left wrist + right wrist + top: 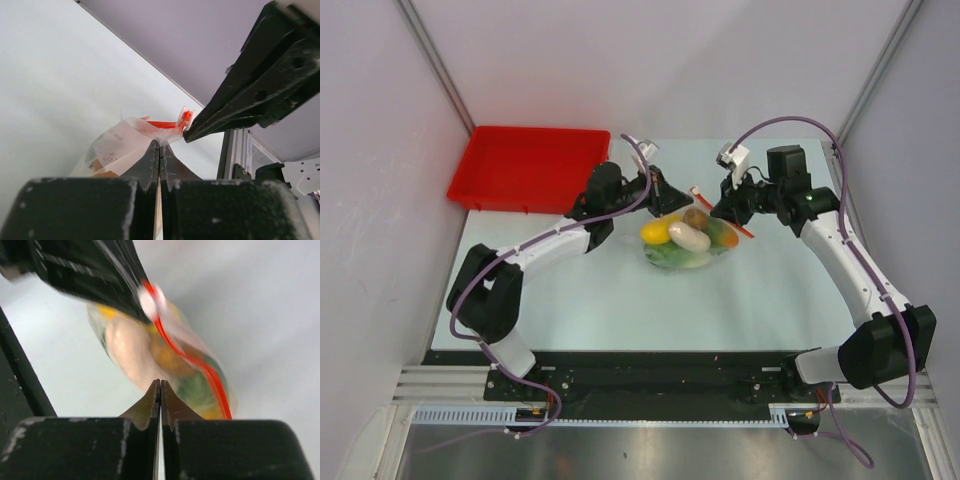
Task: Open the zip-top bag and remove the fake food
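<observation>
The zip-top bag (700,260) hangs above mid-table, its red zip strip (741,229) running back to front on its right. Inside are the fake food pieces: a white radish (688,238), a yellow piece (657,232), a brown piece (696,217), an orange-red fruit (724,236) and green lettuce (669,256). My left gripper (661,196) is shut on the bag's film (131,141) just below the strip (162,124). My right gripper (720,211) is shut at the bag's mouth; its fingers (240,102) meet the strip partway along. In the right wrist view the bag (135,347) hangs blurred behind my shut tips (160,383).
A red rectangular tray (530,168) stands at the back left of the table, close behind the left arm. Grey walls enclose the table on the left, back and right. The arm bases and a metal rail run along the near edge.
</observation>
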Motion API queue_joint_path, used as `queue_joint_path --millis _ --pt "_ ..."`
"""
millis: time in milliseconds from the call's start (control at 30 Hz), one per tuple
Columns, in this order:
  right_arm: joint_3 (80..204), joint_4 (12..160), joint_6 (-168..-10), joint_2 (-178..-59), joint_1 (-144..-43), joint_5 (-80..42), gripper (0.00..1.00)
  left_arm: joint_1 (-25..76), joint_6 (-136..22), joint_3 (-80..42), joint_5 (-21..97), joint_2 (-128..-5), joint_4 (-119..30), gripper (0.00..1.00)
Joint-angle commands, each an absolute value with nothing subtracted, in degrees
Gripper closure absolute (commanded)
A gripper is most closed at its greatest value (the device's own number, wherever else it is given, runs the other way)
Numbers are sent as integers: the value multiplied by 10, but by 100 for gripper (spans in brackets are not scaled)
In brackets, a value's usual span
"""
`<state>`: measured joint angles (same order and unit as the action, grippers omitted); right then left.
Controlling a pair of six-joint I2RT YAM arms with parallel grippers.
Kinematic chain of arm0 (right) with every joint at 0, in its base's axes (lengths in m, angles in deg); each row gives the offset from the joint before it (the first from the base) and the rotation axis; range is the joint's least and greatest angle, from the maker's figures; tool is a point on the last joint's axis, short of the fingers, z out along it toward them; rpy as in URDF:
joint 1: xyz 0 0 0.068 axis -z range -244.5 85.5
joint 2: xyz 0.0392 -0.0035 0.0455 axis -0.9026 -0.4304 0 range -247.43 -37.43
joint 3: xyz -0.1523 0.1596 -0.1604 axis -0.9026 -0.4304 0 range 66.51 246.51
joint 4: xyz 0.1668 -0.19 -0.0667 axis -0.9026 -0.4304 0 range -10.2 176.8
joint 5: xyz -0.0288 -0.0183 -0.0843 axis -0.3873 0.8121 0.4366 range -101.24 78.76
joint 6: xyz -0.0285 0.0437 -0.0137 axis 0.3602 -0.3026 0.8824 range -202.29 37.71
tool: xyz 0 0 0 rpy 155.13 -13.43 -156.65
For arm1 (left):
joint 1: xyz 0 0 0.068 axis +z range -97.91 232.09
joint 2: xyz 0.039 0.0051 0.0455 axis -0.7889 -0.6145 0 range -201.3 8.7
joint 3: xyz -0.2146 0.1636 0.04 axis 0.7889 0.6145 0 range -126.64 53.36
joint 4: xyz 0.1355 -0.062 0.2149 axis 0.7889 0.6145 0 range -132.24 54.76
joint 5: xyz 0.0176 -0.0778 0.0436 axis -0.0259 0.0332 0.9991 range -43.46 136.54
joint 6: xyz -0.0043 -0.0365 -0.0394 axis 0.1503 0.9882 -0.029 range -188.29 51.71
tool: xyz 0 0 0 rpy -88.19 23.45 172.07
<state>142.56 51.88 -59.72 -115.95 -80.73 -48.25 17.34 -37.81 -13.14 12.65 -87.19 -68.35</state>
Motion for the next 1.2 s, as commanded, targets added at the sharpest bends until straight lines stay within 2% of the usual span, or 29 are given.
queue_joint_path --millis 0,200,233,267,367,800,900,967,1033,1100,1167 --pt "1415 533 -597 -1141 -793 -476 100 194 -354 -146 66 -854 -775 100" --pt "1415 578 -605 -1144 -792 -554 100 184 -383 -163 24 -861 -739 100" --pt "1415 581 -607 -1143 -792 -546 82 182 -382 -166 22 -862 -737 100" --pt "1415 585 -609 -1141 -791 -548 74 182 -382 -168 19 -864 -734 100" --pt "1415 600 -613 -1135 -792 -573 65 180 -394 -171 26 -862 -718 100" --pt "1415 701 -682 -1151 -788 -632 62 159 -417 -177 19 -855 -697 100" --pt "1415 694 -680 -1156 -787 -653 70 160 -420 -176 22 -853 -691 100" --pt "1416 683 -671 -1154 -787 -657 71 160 -422 -175 23 -851 -690 100" --pt "1415 665 -666 -1151 -786 -658 69 160 -422 -175 24 -850 -689 100" --pt "1415 654 -661 -1144 -785 -651 63 160 -423 -174 22 -850 -689 100" --pt "1415 651 -661 -1142 -781 -651 62 160 -424 -172 22 -849 -688 100"
